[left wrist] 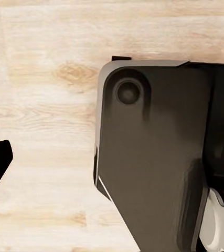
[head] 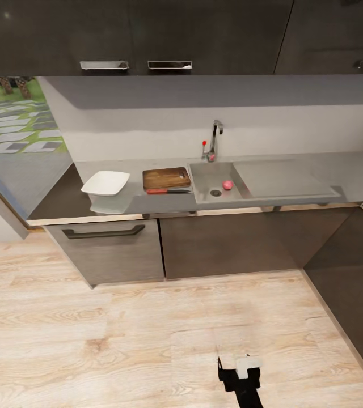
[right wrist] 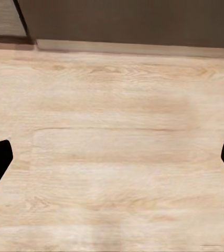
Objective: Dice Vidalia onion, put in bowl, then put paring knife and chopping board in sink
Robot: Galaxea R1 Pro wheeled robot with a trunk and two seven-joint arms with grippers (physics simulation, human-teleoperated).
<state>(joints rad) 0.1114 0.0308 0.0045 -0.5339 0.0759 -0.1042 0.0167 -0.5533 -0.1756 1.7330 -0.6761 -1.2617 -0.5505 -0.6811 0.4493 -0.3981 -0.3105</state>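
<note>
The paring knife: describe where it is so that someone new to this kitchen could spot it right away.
Find the sink under the chrome tap on the grey countertop. Just beside its basin lies the brown chopping board, and the paring knife lies flat along the board's front edge. It is the slim thing with a red handle, much thinner than the board or the white bowl farther along.

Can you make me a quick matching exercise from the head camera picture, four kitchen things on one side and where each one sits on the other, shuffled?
Things:
1. bowl
2. chopping board
3. paring knife
4. onion

Places:
A. inside the sink, near the drain
B. on the countertop, farthest from the sink
C. along the board's front edge
D. between bowl and sink

Pairs: 1-B, 2-D, 3-C, 4-A
</note>
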